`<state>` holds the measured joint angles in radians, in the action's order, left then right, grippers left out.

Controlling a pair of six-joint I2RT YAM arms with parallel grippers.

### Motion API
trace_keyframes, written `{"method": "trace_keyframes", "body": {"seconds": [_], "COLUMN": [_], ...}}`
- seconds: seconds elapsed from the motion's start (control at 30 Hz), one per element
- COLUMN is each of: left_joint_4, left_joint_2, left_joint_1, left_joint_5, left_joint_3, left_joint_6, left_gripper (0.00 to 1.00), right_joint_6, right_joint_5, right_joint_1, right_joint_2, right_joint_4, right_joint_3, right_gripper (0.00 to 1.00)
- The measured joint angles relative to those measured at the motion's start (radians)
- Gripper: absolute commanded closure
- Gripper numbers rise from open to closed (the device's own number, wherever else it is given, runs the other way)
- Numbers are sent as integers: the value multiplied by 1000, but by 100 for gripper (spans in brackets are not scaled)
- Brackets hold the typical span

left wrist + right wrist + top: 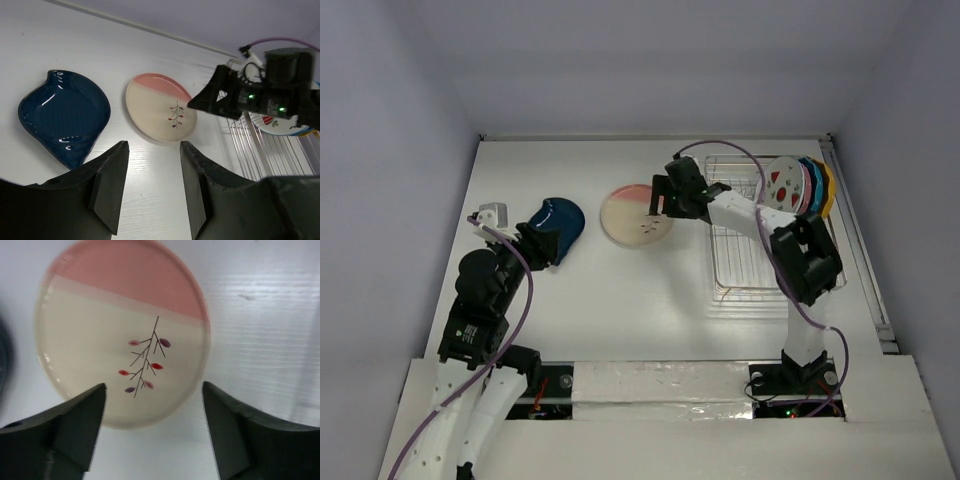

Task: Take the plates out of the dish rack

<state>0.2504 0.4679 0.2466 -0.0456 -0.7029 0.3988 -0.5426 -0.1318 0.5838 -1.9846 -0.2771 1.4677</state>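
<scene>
The dark blue irregular plate [560, 222] [65, 115] lies flat on the table at the left. A cream plate with a pink band and a twig pattern [636, 215] [160, 107] [120, 330] lies flat to its right. My right gripper [658, 205] [154, 387] is open and empty, just above that plate's right edge. My left gripper [544, 246] [153, 147] is open and empty, next to the dark blue plate. The silver wire dish rack [740, 270] [250, 150] holds the white red-wedge plate [782, 185], the pink plate [798, 186], the bright blue plate [811, 185] and the yellow-orange plate [826, 190] upright at its far right end.
White walls close in the table on the left, back and right. The right arm's elbow [807, 258] hangs over the rack. Bare white table lies between the plates and the arm bases.
</scene>
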Motion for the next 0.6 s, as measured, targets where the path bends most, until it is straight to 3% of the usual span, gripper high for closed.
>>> {"method": "trace_keyframes", "body": {"seconds": [0.03, 0.1, 0.27, 0.4, 0.47, 0.6], "left_joint_4": [0, 1, 0, 0, 0, 0], "left_joint_2": [0, 0, -1, -1, -1, -1], "left_joint_1": [0, 0, 0, 0, 0, 0], "left_joint_5": [0, 0, 0, 0, 0, 0], "left_joint_3": [2, 3, 3, 3, 3, 3], "left_joint_6": [0, 0, 0, 0, 0, 0], "left_gripper": [58, 58, 58, 58, 58, 58], "right_joint_6": [14, 40, 89, 111, 116, 127], "right_joint_5": [-18, -72, -264, -365, -399, -408], "right_joint_1": [0, 0, -51, -234, -320, -407], "right_joint_2": [34, 142, 505, 750, 819, 833], "right_joint_4": [-9, -6, -3, 6, 2, -21], "right_joint_3": [-3, -39, -139, -248, -308, -360], "right_gripper": [62, 100, 100, 99, 94, 75]}}
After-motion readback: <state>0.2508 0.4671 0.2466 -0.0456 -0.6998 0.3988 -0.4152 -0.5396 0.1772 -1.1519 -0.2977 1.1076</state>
